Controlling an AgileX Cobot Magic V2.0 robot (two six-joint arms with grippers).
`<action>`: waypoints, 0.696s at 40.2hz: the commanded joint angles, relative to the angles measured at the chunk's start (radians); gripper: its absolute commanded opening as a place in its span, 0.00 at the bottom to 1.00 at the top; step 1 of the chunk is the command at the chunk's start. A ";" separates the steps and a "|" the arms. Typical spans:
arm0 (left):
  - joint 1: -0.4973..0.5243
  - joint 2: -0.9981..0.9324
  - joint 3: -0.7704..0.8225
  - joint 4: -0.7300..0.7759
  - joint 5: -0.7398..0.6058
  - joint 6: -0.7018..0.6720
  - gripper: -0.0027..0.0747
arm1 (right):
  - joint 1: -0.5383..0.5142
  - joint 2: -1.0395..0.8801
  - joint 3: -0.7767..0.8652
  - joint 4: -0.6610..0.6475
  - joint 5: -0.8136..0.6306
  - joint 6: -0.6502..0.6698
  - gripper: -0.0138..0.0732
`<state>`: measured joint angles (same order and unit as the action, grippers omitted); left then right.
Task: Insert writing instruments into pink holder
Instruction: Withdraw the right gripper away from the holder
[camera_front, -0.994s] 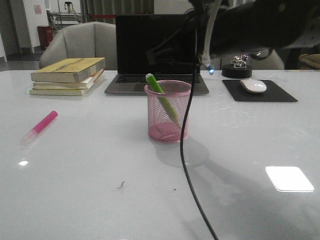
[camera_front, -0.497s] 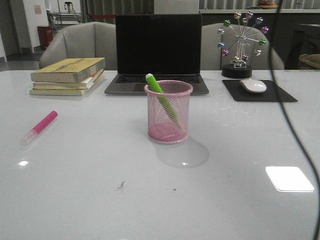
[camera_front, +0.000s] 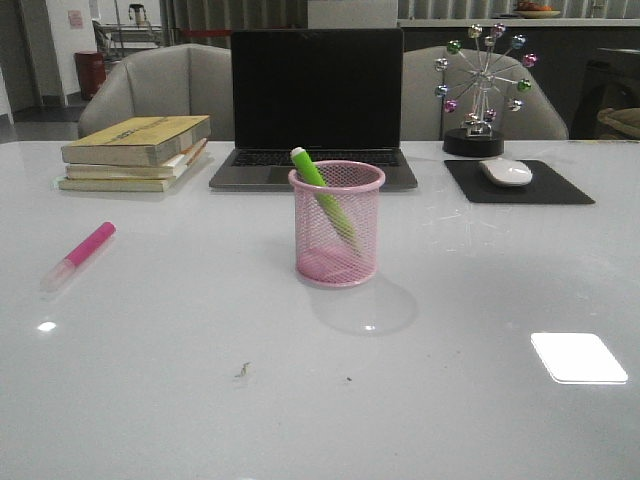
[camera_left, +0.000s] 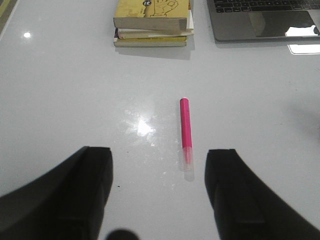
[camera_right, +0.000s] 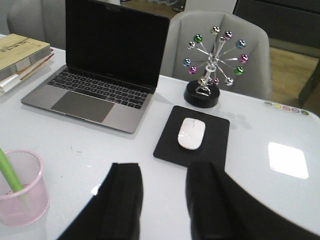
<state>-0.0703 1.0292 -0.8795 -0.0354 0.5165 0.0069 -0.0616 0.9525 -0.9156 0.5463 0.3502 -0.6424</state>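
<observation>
— Where are the markers sitting?
— The green marker (camera_front: 322, 196) is leaning inside the pink holder (camera_front: 337, 223), mid-frame on the table (camera_front: 450, 380). The pink marker (camera_front: 78, 254) is lying at the left, well apart from it.
— And the hands?
— The left hand (camera_left: 157, 192) is hovering spread wide, empty, with that pink marker just beyond its fingers. The right hand (camera_right: 162, 200) is gaping too, holding nothing, the holder sitting beside it.

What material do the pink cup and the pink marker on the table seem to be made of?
The pink cup looks like painted metal wire mesh: you see through its fine grid. The pink marker seems smooth plastic, with a translucent clear cap at one end.
</observation>
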 joint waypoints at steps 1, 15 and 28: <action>-0.006 -0.012 -0.036 -0.008 -0.064 -0.001 0.64 | -0.036 -0.088 0.046 0.010 -0.047 0.007 0.55; -0.006 -0.012 -0.036 -0.008 -0.064 -0.001 0.64 | -0.051 -0.273 0.309 0.010 -0.052 0.022 0.55; -0.006 -0.012 -0.036 -0.008 -0.064 -0.001 0.64 | -0.051 -0.278 0.315 0.011 -0.050 0.022 0.55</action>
<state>-0.0703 1.0292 -0.8795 -0.0354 0.5165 0.0069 -0.1065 0.6774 -0.5725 0.5463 0.3696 -0.6229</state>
